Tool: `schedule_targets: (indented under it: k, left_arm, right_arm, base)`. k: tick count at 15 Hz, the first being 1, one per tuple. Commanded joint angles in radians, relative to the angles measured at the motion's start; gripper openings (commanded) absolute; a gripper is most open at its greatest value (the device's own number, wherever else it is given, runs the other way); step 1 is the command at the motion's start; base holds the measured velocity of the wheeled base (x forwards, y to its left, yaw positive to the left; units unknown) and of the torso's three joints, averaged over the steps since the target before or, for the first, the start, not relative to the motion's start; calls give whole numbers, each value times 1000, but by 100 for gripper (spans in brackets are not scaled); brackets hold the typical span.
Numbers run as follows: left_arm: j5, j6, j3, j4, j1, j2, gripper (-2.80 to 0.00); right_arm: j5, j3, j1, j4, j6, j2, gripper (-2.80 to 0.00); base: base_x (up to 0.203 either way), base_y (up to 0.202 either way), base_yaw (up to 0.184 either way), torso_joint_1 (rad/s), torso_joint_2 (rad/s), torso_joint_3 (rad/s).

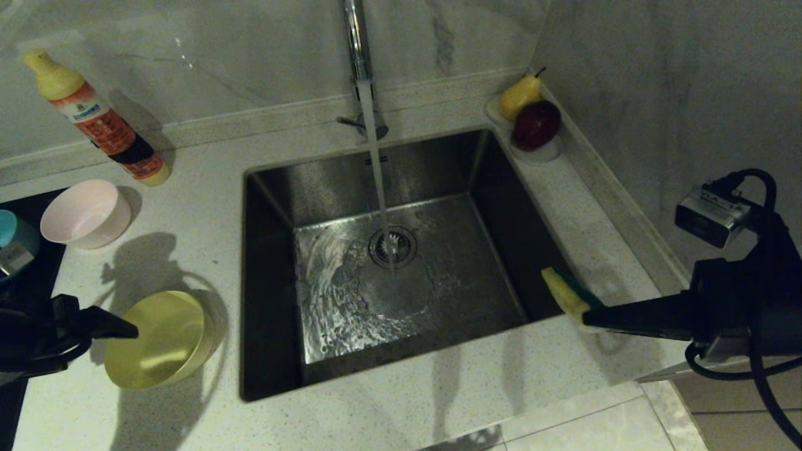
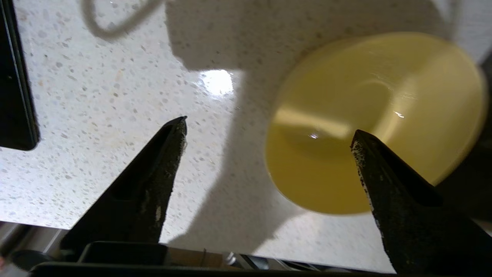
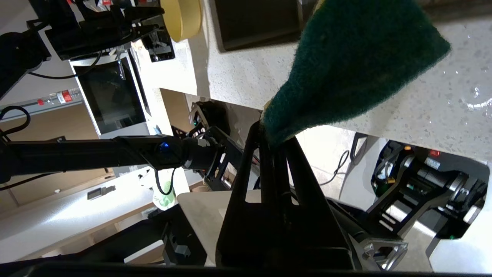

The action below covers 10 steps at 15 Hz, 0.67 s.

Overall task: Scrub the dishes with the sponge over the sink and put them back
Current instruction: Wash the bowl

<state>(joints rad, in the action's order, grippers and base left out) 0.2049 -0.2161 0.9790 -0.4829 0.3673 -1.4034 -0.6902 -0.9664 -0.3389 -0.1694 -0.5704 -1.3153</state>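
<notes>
- Far left: light blue bowl (image 1: 14, 235) on black stove top (image 1: 31, 275), mostly cut off; scrubbed or not, can't tell.
- Pale pink bowl (image 1: 86, 213) upright on worktop (image 1: 188, 188) nr soap bottle (image 1: 100, 122); no tool near it.
- Left tool (image 1: 128, 331) spread wide, empty, just beside yellow bowl (image 2: 374, 119); bowl upright, resting on worktop left of sink (image 1: 401, 263). Prob. about to pick it up, so that one looks next to scrub.
- Centre: tap (image 1: 358, 44) running into sink, basin w/o any dish.
- Right tool (image 3: 275, 142) pinching sponge (image 3: 353, 65) by one end, over sink's right rim.
- Est. abt a third done at least; remaining bowls likely left to scrub, return.
</notes>
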Motion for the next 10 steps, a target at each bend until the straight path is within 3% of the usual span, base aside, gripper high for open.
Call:
schedule_targets:
  k: [1,5,10]
  left_arm:
    - [-16,0,-35,39,-2,-21,0]
    - [-67,-3,-67,149,-4,-72,0]
    - [-73,-14,-75,169,-28,-108,0]
  right_arm:
    - [-3,2,0,-1,-3,-10,-280]
    - [0,4,1,3,-5,-9,-280]
    - [-3,12,1,4,-3,-13,-280]
  base:
    - [0,0,0,0,0,0]
    - [0,0,0,0,0,0]
    - [0,0,0,0,0,0]
